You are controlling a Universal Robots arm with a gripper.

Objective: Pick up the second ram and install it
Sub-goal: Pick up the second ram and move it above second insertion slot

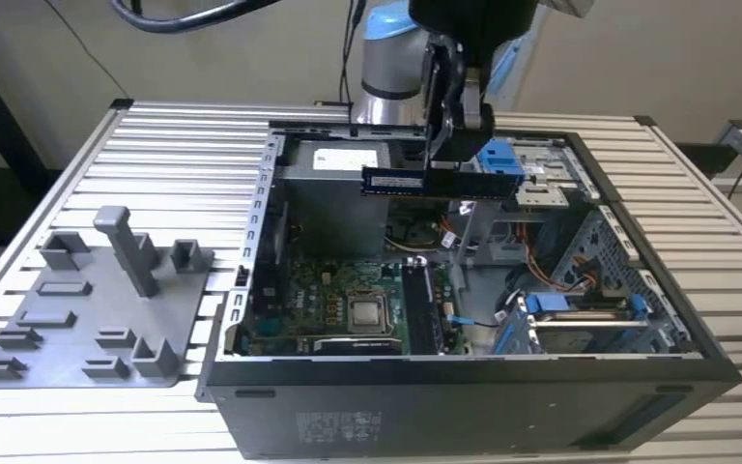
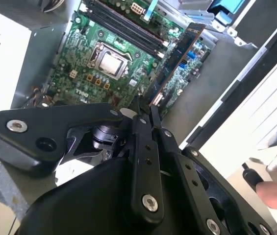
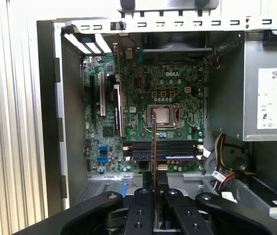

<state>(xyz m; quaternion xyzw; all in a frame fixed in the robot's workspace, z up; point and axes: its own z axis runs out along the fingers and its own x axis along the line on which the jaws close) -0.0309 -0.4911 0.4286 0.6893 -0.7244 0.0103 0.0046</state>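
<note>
The DELL logo on the motherboard is legible. A white label [image 3: 274,98] on the grey power supply box [image 3: 226,88] carries tiny print; the memory stick [image 1: 439,184] bears a pale sticker [image 1: 394,180].

Exterior view looks down – both wrist views share mobo [image 2: 79,44] [image 3: 177,83].

Open computer case [image 1: 474,416] lying on the slatted table [image 1: 127,145], toward the table's edge at the exterior view's right. Fixture plate [image 1: 81,333] just beside the case, near the table's edge at the exterior view's left. Motherboard [image 1: 332,309] on the case floor; power supply [image 1: 332,159] against the case's far wall. Second ram [image 1: 423,182], clamped in the gripper [image 1: 455,159], hangs above the case's interior.
</note>
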